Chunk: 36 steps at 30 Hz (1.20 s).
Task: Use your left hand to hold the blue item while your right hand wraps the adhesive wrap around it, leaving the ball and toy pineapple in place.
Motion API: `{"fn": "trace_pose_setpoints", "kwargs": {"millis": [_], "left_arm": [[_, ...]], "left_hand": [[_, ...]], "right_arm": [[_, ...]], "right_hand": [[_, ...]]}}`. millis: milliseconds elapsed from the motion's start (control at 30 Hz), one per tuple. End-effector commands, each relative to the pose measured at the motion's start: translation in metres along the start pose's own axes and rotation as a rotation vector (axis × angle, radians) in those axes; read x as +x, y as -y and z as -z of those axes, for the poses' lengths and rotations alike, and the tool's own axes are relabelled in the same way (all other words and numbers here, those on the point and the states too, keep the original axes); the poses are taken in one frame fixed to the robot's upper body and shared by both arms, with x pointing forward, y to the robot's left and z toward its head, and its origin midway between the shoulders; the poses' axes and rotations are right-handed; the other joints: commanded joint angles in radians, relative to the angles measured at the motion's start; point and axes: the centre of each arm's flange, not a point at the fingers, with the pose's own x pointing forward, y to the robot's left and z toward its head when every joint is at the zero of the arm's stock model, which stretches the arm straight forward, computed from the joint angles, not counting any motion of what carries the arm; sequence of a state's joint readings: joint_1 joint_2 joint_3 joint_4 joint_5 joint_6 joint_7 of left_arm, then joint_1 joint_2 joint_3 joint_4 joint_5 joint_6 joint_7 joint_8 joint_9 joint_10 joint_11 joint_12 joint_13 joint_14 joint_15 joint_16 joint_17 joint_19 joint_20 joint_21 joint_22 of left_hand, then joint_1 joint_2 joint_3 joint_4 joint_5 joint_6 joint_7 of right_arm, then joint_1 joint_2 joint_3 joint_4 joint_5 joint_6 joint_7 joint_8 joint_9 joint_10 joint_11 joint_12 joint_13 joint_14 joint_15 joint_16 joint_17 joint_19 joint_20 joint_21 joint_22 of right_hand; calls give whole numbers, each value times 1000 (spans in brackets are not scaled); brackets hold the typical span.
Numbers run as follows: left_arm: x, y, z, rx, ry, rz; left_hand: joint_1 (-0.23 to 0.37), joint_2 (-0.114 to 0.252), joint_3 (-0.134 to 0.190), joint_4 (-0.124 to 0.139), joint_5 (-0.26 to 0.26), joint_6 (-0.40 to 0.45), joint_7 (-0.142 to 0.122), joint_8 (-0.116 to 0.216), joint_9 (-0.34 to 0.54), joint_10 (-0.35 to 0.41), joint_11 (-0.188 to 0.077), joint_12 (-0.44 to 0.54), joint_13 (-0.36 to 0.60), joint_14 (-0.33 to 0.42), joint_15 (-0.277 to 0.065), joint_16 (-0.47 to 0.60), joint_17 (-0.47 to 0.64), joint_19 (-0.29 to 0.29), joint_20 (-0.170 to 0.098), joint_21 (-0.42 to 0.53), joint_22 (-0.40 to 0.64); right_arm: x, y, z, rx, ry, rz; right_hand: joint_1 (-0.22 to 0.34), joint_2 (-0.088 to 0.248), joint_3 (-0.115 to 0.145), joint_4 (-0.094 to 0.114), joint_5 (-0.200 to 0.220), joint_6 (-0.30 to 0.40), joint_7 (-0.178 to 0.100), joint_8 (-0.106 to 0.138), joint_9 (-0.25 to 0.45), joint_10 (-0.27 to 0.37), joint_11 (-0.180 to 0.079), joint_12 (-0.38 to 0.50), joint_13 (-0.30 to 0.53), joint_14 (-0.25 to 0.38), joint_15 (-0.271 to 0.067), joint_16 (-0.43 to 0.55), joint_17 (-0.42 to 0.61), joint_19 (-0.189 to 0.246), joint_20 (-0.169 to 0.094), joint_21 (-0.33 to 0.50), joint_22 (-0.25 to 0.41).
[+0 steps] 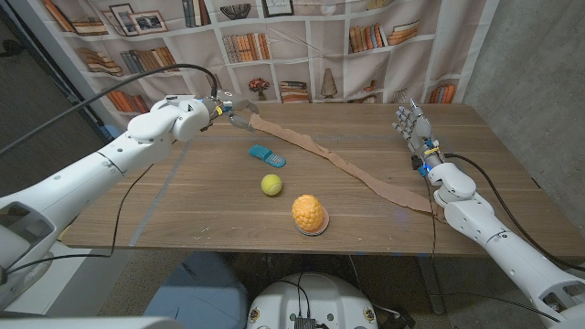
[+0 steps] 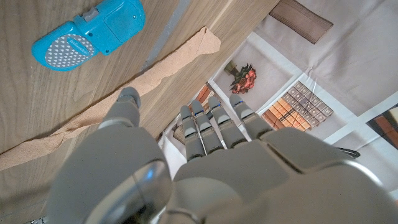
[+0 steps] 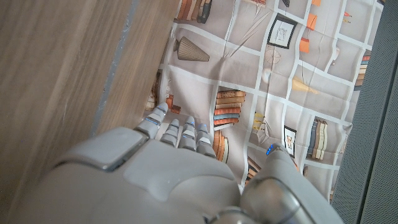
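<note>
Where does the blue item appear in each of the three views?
Head view: the blue item lies on the table left of centre, behind the yellow ball and just in front of the tan wrap.
Left wrist view: the blue item is at the upper left, beyond the left hand.
Right wrist view: I cannot find it there.
Shared landmark: the tan wrap running beside it in the head and left wrist views.

I see the wooden table point(image 1: 183, 206) carrying a blue item point(image 1: 267, 155) near its middle, a yellow ball point(image 1: 271, 185) just nearer me, a toy pineapple point(image 1: 310, 215) toward the near edge, and a long tan wrap point(image 1: 366, 178) running from near the far edge toward the near edge, right of centre.
</note>
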<state>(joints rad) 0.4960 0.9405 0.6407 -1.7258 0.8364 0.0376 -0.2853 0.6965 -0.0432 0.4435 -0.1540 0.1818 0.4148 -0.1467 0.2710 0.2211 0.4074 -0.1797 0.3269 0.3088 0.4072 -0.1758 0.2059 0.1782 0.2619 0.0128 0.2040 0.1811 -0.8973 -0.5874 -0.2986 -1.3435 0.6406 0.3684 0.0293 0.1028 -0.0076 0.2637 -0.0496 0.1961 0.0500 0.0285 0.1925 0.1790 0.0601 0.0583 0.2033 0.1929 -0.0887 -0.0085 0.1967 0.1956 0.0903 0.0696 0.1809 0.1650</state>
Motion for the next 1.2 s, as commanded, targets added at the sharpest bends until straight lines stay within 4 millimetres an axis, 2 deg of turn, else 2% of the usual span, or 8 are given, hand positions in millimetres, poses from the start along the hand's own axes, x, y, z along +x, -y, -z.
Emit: {"fn": "trace_pose_setpoints", "kwargs": {"millis": [33,100,167,233,367,967,1200], "left_arm": [[5,2,1,-7,-8,18],[8,2,0,-1,-9,19],[9,3,0,3,-11,19],[10,5,-1,2,-13,22],[13,7,-3,10,-11,28],[18,6,-12,80,8,89],[20,8,-17,112,22,108]], "left_hand": [[6,2,-6,1,6,20,4,13,5,27,-5,8,5,-47,-17,-12,2,-37,2,-14,0],[5,1,-9,2,6,35,6,18,5,40,-6,10,7,-52,-17,-13,2,-57,-1,-20,-1],[5,6,-10,4,7,44,6,19,5,47,-5,7,10,-109,-15,-28,2,-87,3,-23,-2],[7,10,-13,4,7,53,12,19,5,61,-8,3,13,-189,8,-36,0,-135,16,-27,-4],[4,15,-16,7,8,50,5,15,5,60,-15,-7,16,-270,24,-39,0,-178,24,-29,-5],[2,20,-20,7,8,15,-9,-5,5,33,-22,-31,20,-320,40,-29,0,-206,30,-22,-5],[0,21,-22,7,8,-6,-17,-16,5,8,-15,-46,21,-334,46,-25,0,-210,33,-19,-6]], "right_arm": [[0,-1,3,5,-11,6],[0,-1,3,1,-10,5],[0,0,3,3,-10,8],[0,0,3,3,-10,8],[0,0,4,6,-15,11],[0,4,5,11,-14,15],[-1,6,5,8,-11,16]], "right_hand": [[5,1,0,-8,-4,9,2,2,4,5,-4,0,3,-7,-8,1,-1,-1,5,7,4],[5,1,0,-9,-4,9,2,2,4,5,-2,0,3,-7,-8,1,-1,-1,6,7,4],[5,1,0,-9,-4,9,2,2,4,5,-1,0,3,-6,-8,1,-1,-1,8,6,4],[5,2,0,-9,-4,10,1,2,4,5,1,0,3,-6,-9,1,0,-2,9,6,4],[5,2,0,-9,-4,9,1,2,4,5,-1,0,3,-6,-9,2,0,-3,11,6,4],[4,3,-1,-12,-5,14,0,3,4,7,2,0,3,-4,-5,3,0,-4,15,6,4],[3,3,-1,-12,-5,14,1,2,4,7,3,0,3,-4,-6,2,0,-4,14,6,4]]}}
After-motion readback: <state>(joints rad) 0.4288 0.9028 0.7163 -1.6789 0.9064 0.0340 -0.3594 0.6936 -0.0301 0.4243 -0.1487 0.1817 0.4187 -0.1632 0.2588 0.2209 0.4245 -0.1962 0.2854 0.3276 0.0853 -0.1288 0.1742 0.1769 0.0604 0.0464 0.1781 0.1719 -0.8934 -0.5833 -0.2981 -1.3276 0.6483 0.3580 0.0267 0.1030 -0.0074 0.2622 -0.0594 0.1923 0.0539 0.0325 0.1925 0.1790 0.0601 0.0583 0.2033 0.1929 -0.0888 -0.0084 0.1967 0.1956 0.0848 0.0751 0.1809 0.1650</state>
